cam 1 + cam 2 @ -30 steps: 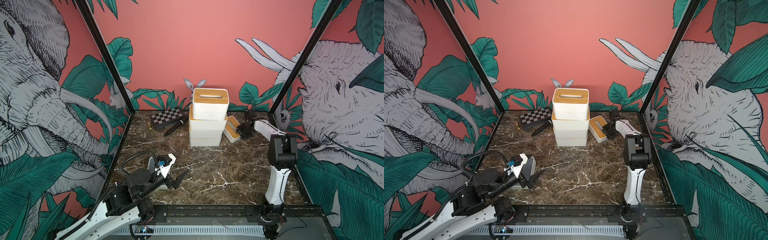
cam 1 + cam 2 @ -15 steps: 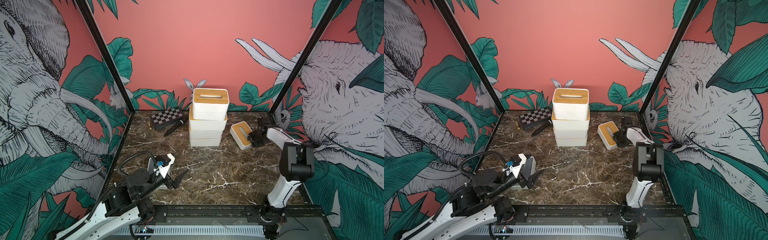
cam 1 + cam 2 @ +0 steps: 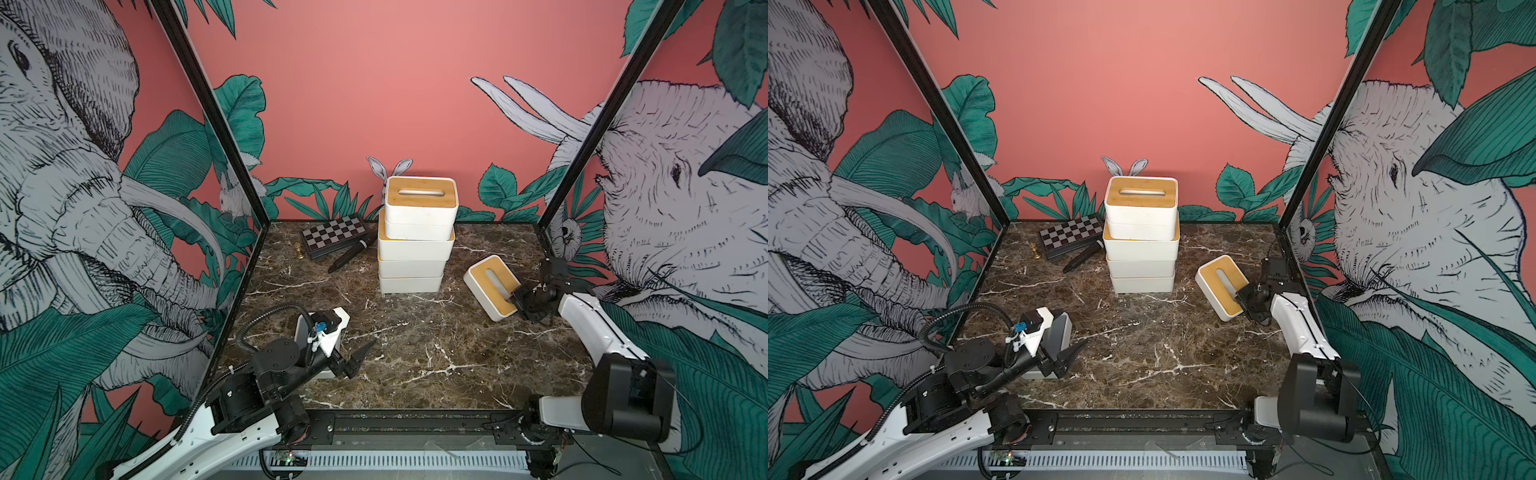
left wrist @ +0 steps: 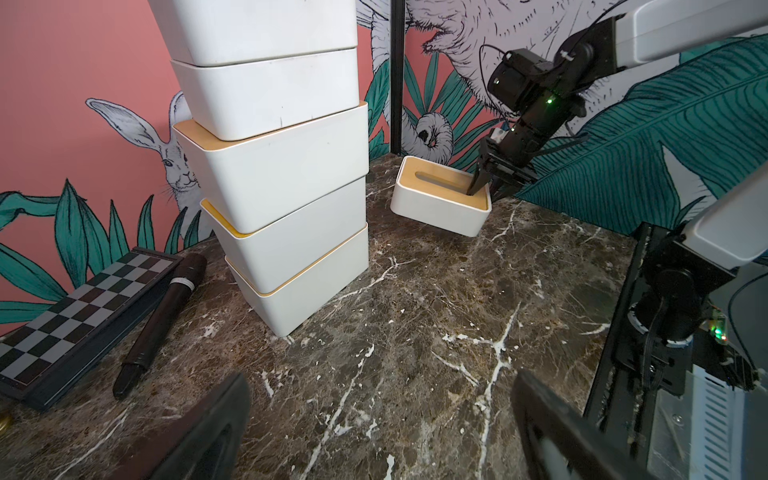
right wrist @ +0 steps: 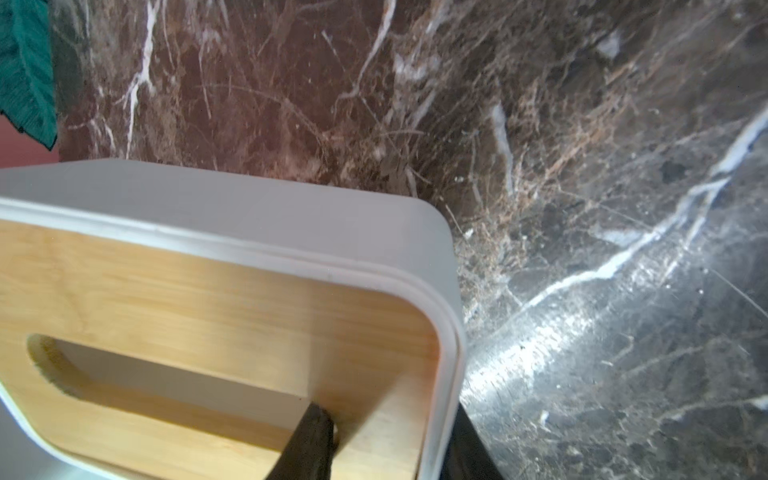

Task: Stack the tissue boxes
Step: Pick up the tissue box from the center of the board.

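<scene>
Right wrist view | right pincer (image 5: 390, 440) clenched on tissue box (image 5: 208, 291), finger (image 5: 311, 440) inside slot (image 5: 166, 386) | left pincer (image 4: 382, 415) released

glossy veined marble tabletop (image 3: 415, 332), matt white plastic tissue box (image 5: 257, 216), pale smooth bamboo lid (image 5: 199, 299)

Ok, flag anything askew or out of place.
The stack is uneven, its layers offset rather than flush. The right gripper holds a small box tilted, one finger through its slot.
</scene>
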Motion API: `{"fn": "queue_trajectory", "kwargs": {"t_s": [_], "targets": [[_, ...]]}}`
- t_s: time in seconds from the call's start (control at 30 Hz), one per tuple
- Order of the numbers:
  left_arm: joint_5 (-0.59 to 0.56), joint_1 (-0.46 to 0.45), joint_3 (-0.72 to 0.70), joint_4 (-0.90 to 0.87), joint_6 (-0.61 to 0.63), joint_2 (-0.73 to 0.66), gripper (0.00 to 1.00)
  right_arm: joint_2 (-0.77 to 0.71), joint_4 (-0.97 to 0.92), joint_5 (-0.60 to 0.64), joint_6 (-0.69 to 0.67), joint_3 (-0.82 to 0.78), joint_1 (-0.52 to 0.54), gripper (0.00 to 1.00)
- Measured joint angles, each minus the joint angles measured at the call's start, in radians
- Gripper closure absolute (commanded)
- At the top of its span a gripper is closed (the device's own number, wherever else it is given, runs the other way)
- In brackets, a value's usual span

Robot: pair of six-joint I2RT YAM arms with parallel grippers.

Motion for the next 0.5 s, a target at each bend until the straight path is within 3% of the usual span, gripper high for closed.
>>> {"fn": "queue_trajectory", "kwargs": {"t_s": [0.2,0.5], "targets": [[-0.024,0.0,0.0,-0.01,-0.047,0.005,0.0,-0.16,-0.072,-0.032,-0.064,-0.064,0.0,0.84],[-0.073,0.0,-0.004,-0.026,-0.221,0.013,0.0,-0.304,-0.214,-0.038,-0.172,-0.071,0.026,0.84]]}}
